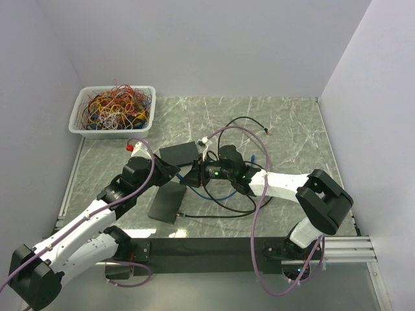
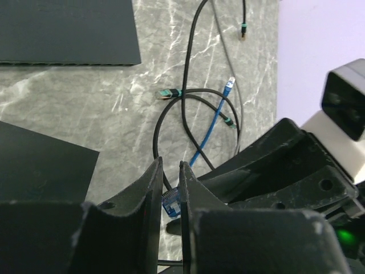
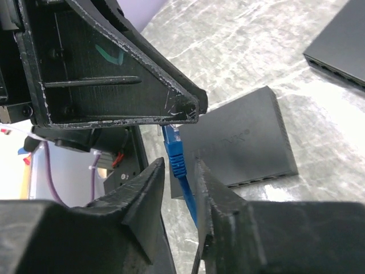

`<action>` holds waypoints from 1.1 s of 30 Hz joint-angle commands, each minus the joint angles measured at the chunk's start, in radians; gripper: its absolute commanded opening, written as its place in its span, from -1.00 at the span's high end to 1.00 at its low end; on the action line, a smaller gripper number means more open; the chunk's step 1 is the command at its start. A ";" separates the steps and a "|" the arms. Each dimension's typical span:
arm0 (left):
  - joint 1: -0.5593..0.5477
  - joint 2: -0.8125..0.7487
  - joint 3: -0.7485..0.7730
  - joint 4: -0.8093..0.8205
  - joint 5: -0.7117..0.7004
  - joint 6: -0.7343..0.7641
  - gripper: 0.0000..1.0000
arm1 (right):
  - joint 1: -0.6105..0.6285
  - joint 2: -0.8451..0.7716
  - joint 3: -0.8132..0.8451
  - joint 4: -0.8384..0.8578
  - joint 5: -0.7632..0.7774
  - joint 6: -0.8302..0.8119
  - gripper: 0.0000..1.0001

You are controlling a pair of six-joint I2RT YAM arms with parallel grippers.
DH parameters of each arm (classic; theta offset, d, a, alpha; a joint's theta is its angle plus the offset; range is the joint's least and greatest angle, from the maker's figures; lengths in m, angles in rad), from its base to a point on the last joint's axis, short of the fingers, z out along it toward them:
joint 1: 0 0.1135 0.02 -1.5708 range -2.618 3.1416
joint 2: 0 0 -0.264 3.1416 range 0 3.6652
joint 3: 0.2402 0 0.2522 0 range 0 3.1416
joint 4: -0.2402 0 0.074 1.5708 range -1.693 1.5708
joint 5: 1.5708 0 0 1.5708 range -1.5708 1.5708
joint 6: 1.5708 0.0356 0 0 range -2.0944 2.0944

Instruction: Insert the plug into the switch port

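The blue plug (image 2: 171, 202) sits pinched between the fingers of my left gripper (image 2: 169, 165), which is shut on it above the table. In the right wrist view the plug (image 3: 171, 136) pokes out under the left gripper's finger. Its ribbed blue boot (image 3: 179, 161) hangs between the jaws of my right gripper (image 3: 179, 166). Those jaws stand narrowly open, with a gap on the left side of the boot. Both grippers meet at mid-table (image 1: 198, 173). A black switch (image 3: 239, 142) with its row of ports lies just beyond. A second switch (image 1: 166, 202) lies near the left arm.
A white basket (image 1: 113, 110) of tangled cables stands at the back left. Loose black cables (image 1: 246, 123) and the blue cable (image 1: 224, 193) loop over the marble table, with spare plugs (image 2: 165, 94) lying nearby. Walls close in on three sides.
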 commanded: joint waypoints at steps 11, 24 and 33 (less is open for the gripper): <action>0.002 -0.004 0.013 0.083 0.024 -0.013 0.99 | 0.006 0.014 0.034 0.085 -0.046 0.014 0.90; 0.002 -0.085 -0.047 0.153 0.007 0.063 -0.19 | -0.085 0.046 -0.023 0.300 -0.294 0.133 1.00; 0.002 -0.191 -0.164 0.299 -0.010 0.027 -0.08 | -0.125 0.270 -0.020 0.865 -0.511 0.552 1.00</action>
